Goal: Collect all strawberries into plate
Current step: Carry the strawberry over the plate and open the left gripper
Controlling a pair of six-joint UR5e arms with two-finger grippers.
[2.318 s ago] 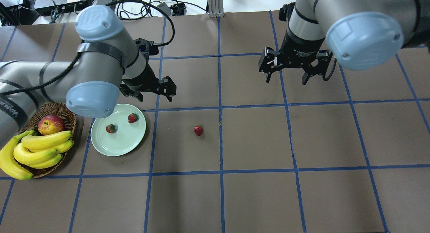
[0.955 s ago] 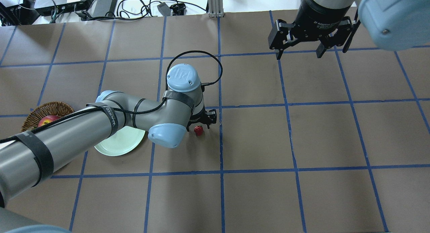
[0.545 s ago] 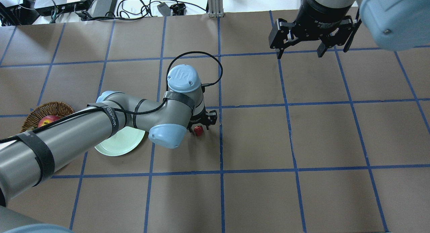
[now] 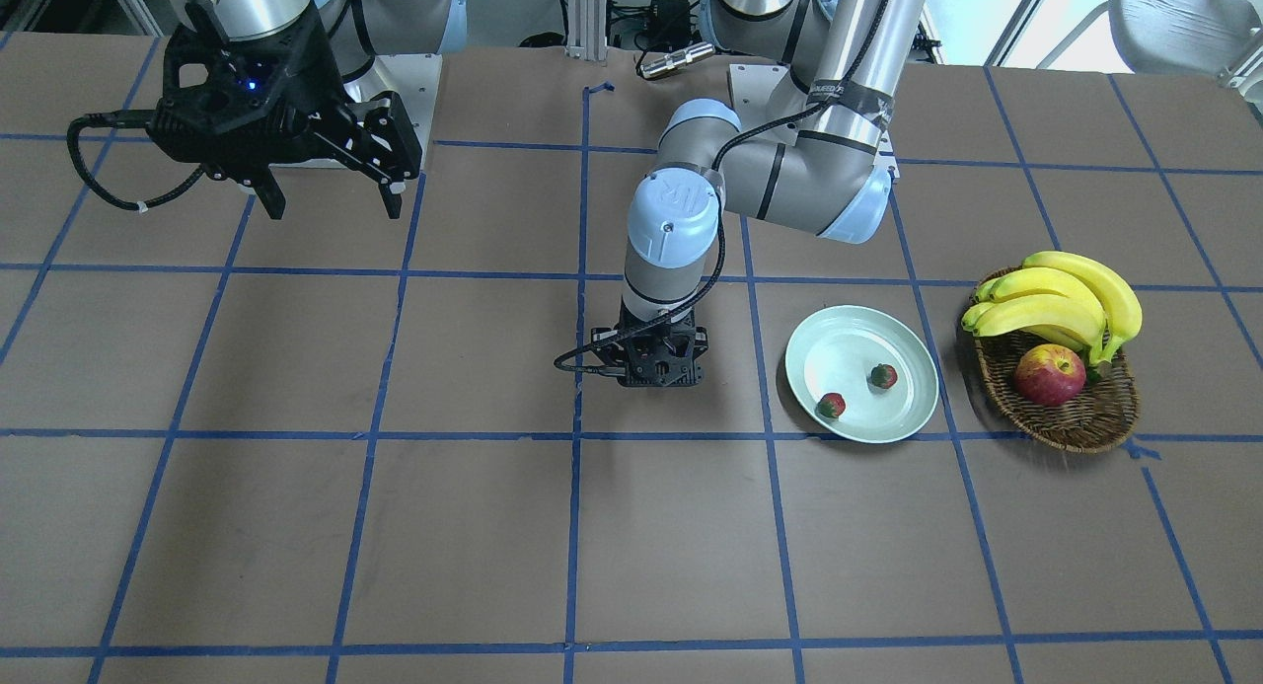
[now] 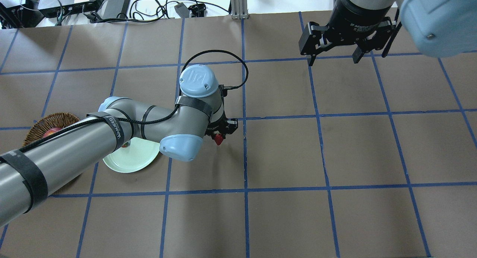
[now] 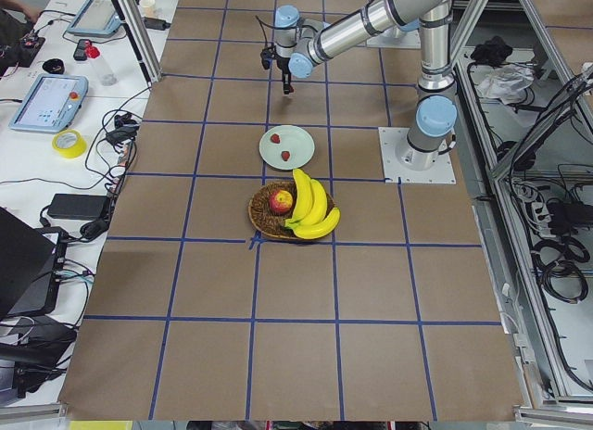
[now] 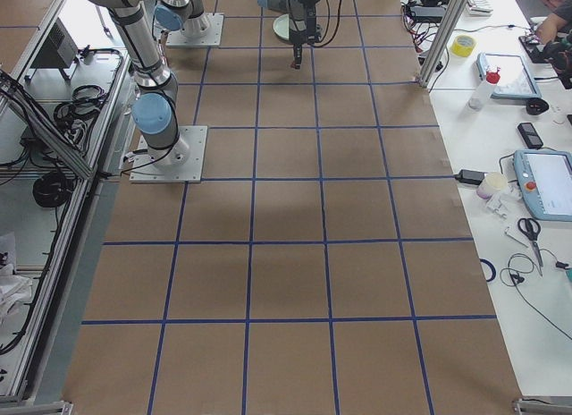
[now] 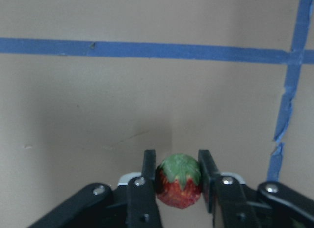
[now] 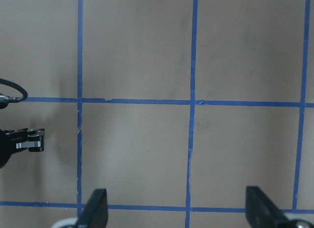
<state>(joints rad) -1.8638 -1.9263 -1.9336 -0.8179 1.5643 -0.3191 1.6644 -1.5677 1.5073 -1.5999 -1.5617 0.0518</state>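
Strawberry [image 8: 179,183] pinched cap-up in left claw [image 8: 177,163], bound for plate [image 4: 913,368] (two berries there); right claw [image 5: 332,61] gapes, parked aside.

From overhead, the left arm [image 5: 74,146] hides most of the plate [image 5: 130,162] and basket [image 5: 63,118]; only one strawberry [image 5: 125,144] on the plate peeks out
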